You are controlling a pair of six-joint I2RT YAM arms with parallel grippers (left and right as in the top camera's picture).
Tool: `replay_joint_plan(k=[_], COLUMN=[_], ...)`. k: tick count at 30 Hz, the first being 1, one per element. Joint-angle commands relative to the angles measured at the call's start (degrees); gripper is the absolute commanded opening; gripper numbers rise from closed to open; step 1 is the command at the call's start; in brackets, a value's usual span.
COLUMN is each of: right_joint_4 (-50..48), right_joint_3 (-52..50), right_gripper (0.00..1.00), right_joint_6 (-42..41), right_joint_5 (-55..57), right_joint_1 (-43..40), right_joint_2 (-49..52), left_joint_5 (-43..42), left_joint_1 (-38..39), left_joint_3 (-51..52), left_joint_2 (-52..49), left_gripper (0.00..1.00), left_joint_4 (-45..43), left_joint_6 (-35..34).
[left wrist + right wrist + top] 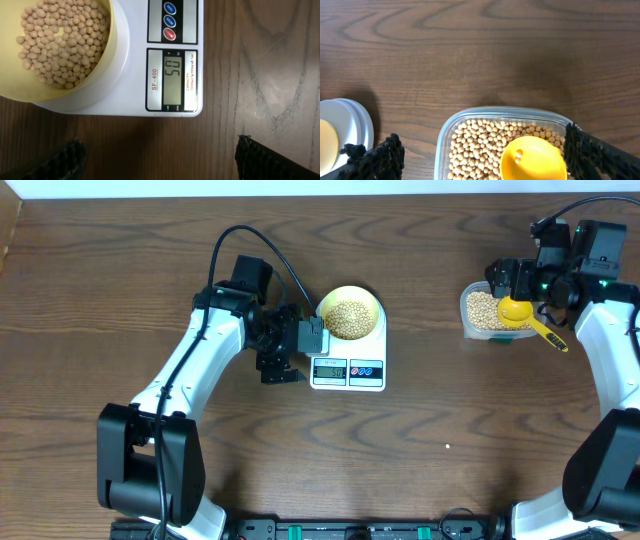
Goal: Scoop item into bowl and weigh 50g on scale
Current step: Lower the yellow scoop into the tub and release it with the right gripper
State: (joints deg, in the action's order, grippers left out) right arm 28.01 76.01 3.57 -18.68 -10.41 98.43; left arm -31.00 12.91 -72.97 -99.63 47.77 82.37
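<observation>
The pale yellow bowl point(350, 298) stands on the white scale point(347, 370) and holds a layer of tan beans point(349, 318). In the left wrist view the bowl point(109, 55) with beans point(60, 45) sits on the scale point(130, 75), whose display point(174, 75) reads 50. My left gripper point(305, 342) is open and empty beside the scale's left edge, its fingers point(160, 165) wide apart over bare table. My right gripper point(520, 285) is open above the clear container point(478, 312); its fingers point(485, 157) straddle the container point(445, 145) without holding anything.
The clear container holds more beans point(480, 145), and the bright yellow scoop point(532, 160) lies in it with a couple of beans inside. Its handle point(552, 338) sticks out to the lower right. The scale's edge point(355, 125) shows at the left of the right wrist view.
</observation>
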Motion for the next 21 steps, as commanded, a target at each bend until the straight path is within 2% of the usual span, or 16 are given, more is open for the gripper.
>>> replay_joint_plan(k=[1, 12, 15, 21], right_joint_4=[0.1, 0.1, 0.1, 0.1], right_joint_3=[0.0, 0.0, 0.0, 0.0], right_gripper=[0.99, 0.99, 0.99, 0.99], right_joint_6=[0.1, 0.2, 0.4, 0.3], right_joint_5=[-0.8, -0.8, 4.0, 4.4], right_joint_1=[0.3, 0.3, 0.3, 0.3], right_joint_2=[0.2, 0.2, 0.2, 0.2], left_joint_5=[-0.7, -0.7, -0.7, -0.7], left_joint_1=[0.1, 0.1, 0.1, 0.1], left_joint_3=[0.5, 0.5, 0.5, 0.5], left_joint_2=[-0.3, -0.3, -0.3, -0.3], left_gripper=[0.98, 0.98, 0.98, 0.98], left_joint_4=[0.3, 0.3, 0.3, 0.3], left_joint_6=[0.3, 0.3, 0.3, 0.3])
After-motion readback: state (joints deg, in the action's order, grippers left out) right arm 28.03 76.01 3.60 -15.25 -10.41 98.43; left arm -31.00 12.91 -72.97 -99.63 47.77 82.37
